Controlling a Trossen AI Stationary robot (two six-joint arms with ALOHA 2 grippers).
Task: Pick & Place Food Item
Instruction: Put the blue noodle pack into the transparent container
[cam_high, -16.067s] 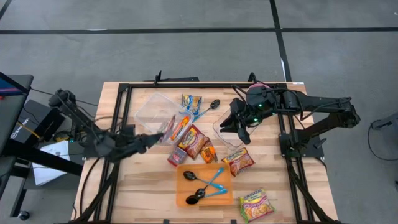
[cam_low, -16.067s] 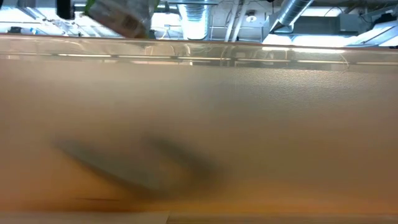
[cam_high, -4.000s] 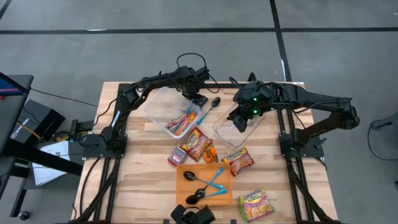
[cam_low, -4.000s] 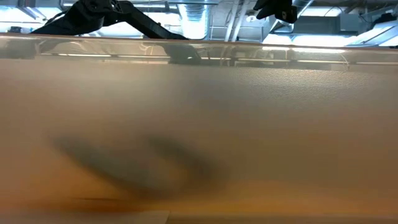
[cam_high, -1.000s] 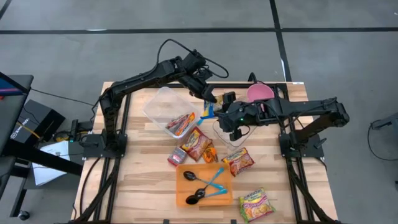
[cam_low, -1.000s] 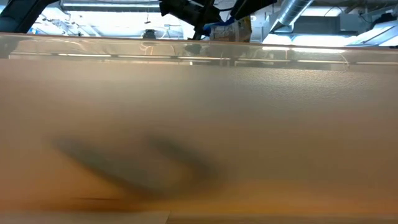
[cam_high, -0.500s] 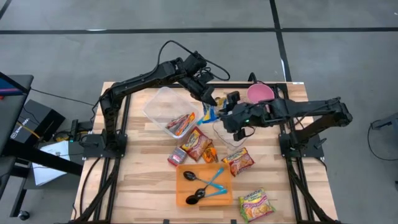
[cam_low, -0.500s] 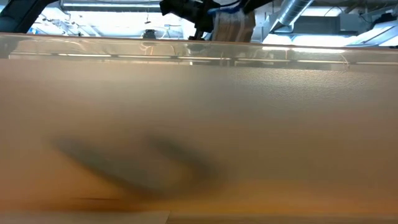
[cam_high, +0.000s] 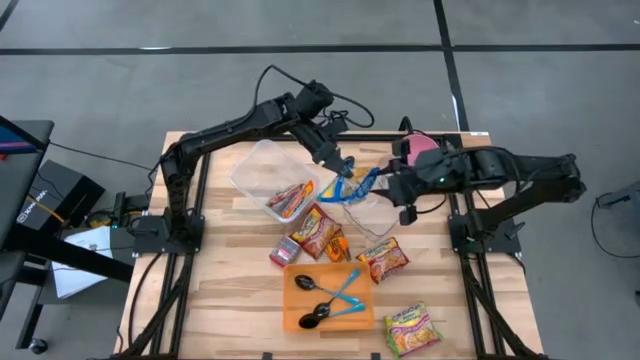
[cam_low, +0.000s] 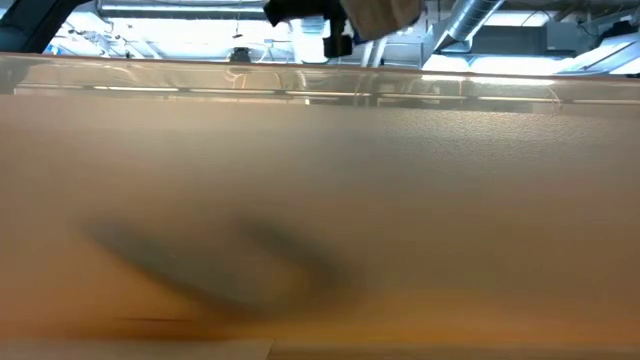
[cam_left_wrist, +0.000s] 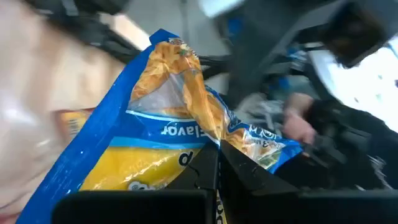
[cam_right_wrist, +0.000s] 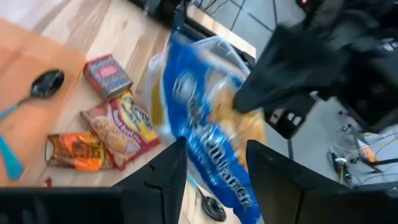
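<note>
Left gripper (cam_high: 343, 166): pinches the blue-yellow noodle packet (cam_high: 357, 184) over the clear tub (cam_high: 372, 216).
Right gripper (cam_high: 398, 195): half-spread beside the packet, not holding it.

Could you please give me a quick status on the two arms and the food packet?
Left pincer shut on blue-and-yellow noodle packet, held above clear plastic tub. Right pincer open beside the packet, not gripping. Nothing blocking.
</note>
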